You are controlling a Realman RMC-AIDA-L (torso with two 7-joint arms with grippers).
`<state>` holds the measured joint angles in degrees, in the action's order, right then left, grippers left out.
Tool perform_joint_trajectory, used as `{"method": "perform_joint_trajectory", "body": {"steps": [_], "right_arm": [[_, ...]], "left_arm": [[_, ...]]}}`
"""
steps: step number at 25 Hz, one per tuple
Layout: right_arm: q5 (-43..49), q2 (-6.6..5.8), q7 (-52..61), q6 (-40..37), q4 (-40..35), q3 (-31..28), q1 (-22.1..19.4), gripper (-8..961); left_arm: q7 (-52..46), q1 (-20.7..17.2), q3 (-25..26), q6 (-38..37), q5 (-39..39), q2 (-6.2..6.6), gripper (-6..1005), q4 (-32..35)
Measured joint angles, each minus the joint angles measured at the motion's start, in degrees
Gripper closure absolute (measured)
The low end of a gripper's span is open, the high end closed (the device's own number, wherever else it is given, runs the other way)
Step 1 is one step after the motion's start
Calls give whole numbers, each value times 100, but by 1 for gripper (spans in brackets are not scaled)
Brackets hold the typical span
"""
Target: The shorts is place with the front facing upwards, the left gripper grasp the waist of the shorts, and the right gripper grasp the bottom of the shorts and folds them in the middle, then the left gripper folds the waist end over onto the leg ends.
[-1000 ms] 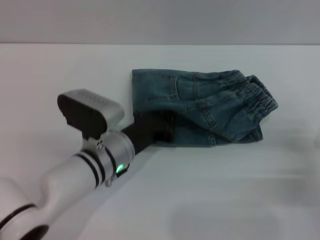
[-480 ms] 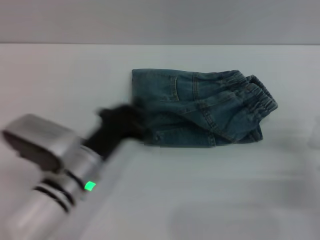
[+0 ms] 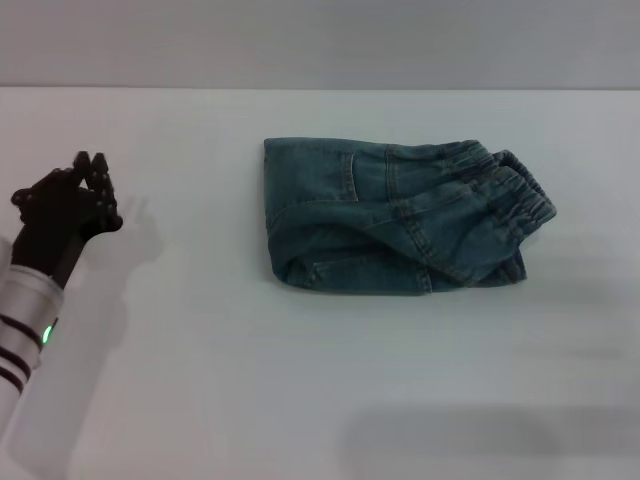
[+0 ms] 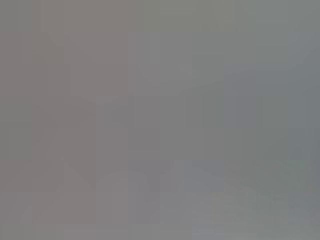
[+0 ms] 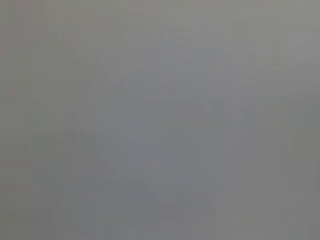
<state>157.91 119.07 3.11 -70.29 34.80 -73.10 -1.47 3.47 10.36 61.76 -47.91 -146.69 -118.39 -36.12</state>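
One pair of denim shorts (image 3: 400, 220) is seen lying folded near the middle of the white bench (image 3: 300, 400), the elastic waist laid over toward the right end. Both folds are judged done, so the closing step is in hand; nothing more than parking the arm seems called for. One hand is in view: the left hand (image 3: 85, 185) hangs at the bench's left edge, well apart from the shorts, fingers drawn together, gripping nothing. The right hand is not seen.
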Motion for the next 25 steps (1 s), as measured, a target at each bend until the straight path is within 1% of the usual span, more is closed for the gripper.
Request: {"method": "perform_joint_trajectory", "body": {"steps": [1, 7, 12, 15, 18, 23, 25], "right_arm": [[-92, -1, 12, -5, -37, 5, 26, 825], [-200, 9, 31, -19, -106, 20, 74, 793], [-204, 11, 32, -27, -247, 26, 134, 569], [-207, 11, 32, -30, -289, 26, 150, 465], [-209, 11, 32, -32, -303, 36, 154, 360], [-208, 4, 63, -35, -302, 103, 156, 149], [-189, -8, 249, -37, -282, 154, 142, 149]], "left_arm": [[-16, 32, -33, -146, 4, -8, 999, 151], [-29, 60, -243, -277, -3, -12, 744, 264], [-91, 97, -353, -309, 1, -16, 525, 271], [-229, 109, -397, -330, 1, -16, 396, 273], [-320, 110, -408, -331, 1, -14, 334, 273], [-482, 110, -442, -333, -3, -7, 229, 273], [-744, 87, -464, -338, -29, 6, 188, 258]]}}
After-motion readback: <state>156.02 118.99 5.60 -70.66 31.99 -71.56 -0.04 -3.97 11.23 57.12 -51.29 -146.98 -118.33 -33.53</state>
